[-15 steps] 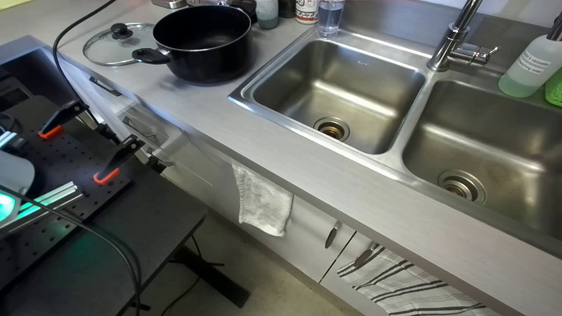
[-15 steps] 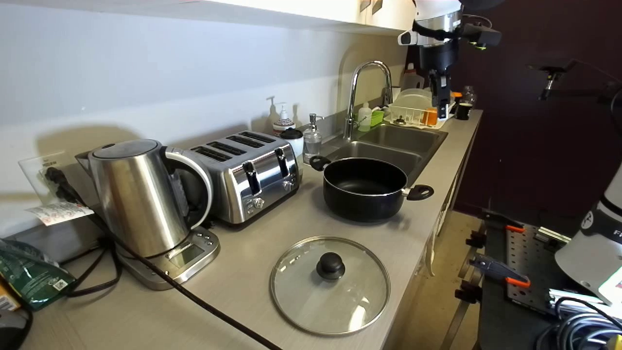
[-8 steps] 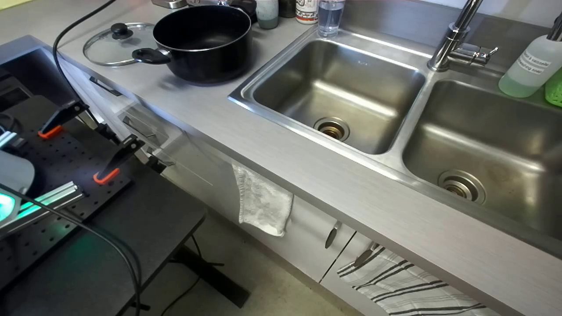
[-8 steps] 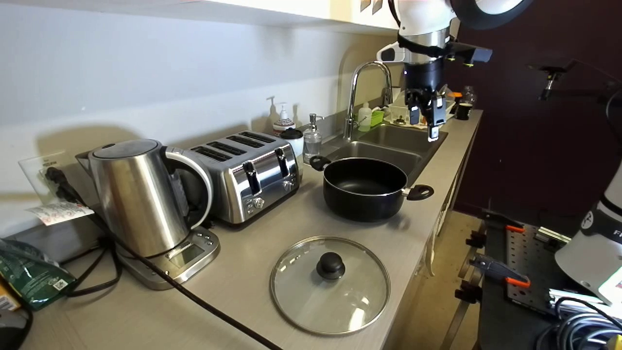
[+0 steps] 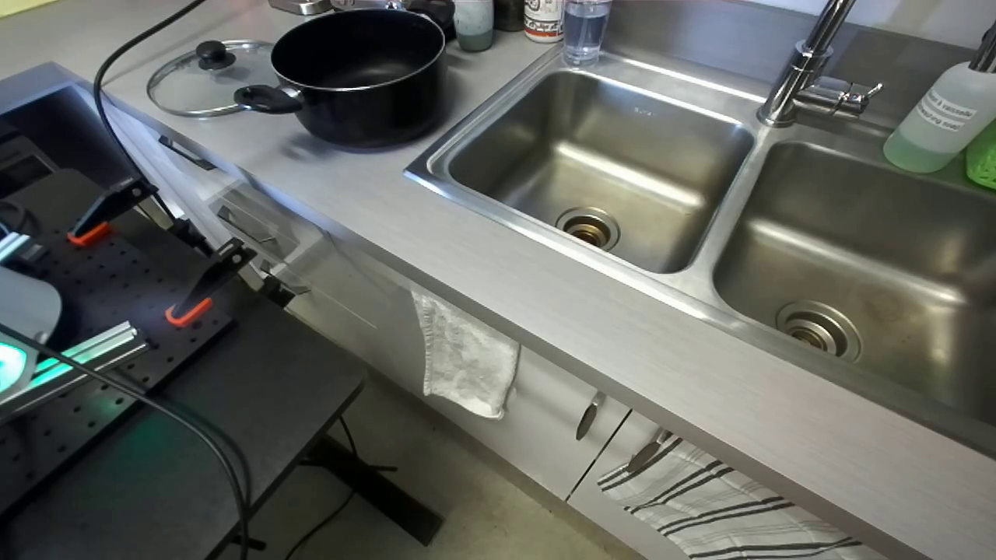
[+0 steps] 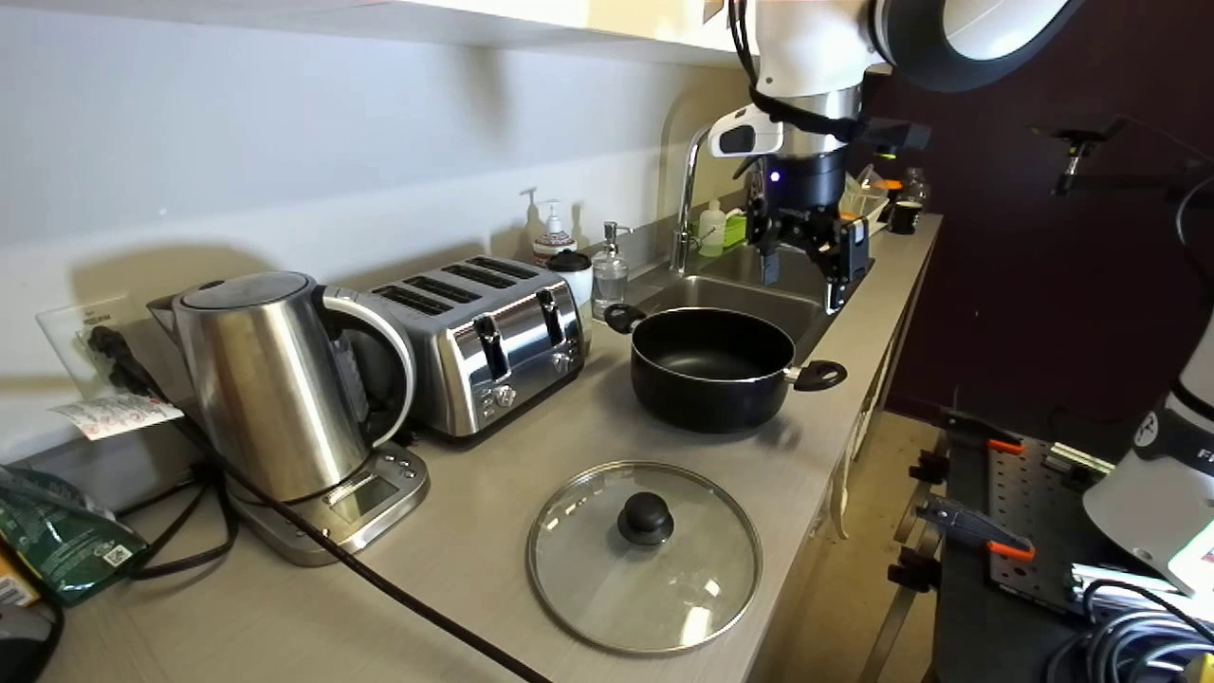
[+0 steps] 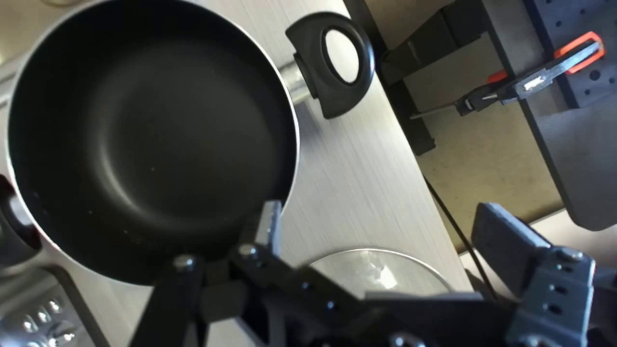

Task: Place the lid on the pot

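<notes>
The lid [image 6: 664, 593] is round clear glass with a thin metal rim and a black knob [image 6: 646, 519]. It lies flat on the counter beside the pot, knob up; it also shows in an exterior view [image 5: 187, 87]. The black pot [image 6: 707, 403] stands upright and uncovered, as another exterior view [image 5: 373, 113] also shows. My gripper [image 6: 802, 285] is open and empty, above and beyond the pot. In the wrist view the gripper [image 7: 378, 212] has its fingers wide apart. The pot [image 7: 173, 125] fills the upper left there, and the lid [image 7: 356, 272] is partly hidden by the gripper.
A toaster [image 6: 517, 341] and a kettle [image 6: 266, 398] stand along the wall. A black cable [image 6: 398, 593] crosses the counter near the lid. A double sink [image 5: 576, 155] with a faucet [image 5: 801, 70] lies beside the pot. A cabinet [image 6: 569, 24] hangs above.
The arm has come from above the far end of the sink toward the pot and lower. The gripper has turned, and its two fingers now show apart. The lid and pot have not moved.
</notes>
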You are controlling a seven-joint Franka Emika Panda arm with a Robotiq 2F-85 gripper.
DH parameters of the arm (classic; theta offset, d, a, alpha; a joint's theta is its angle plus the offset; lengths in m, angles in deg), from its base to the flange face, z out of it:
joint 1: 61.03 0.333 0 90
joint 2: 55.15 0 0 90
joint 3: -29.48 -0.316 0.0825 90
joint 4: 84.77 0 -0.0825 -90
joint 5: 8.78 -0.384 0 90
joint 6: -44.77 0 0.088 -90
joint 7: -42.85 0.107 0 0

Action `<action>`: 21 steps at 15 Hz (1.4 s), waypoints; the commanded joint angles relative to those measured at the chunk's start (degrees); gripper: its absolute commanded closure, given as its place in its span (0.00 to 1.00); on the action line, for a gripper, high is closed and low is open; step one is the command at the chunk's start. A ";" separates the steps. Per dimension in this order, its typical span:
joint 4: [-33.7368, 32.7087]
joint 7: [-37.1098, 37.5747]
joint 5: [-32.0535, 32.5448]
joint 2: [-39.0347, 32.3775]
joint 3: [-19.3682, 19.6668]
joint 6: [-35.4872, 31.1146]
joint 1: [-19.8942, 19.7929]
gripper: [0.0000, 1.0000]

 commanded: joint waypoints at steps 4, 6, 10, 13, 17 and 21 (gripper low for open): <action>-3.38 -10.45 -2.29 -9.50 -4.72 -3.56 2.70 0.00; -4.78 -11.55 -0.97 -12.66 -6.45 -4.95 2.73 0.00; -8.68 -12.34 2.72 -19.45 -9.08 -6.55 2.33 0.00; -11.50 -12.77 5.27 -24.25 -10.41 -7.33 2.41 0.00; -14.96 -13.04 8.50 -30.23 -11.65 -8.22 2.84 0.00; -17.91 -12.51 12.34 -35.18 -12.34 -9.01 3.69 0.00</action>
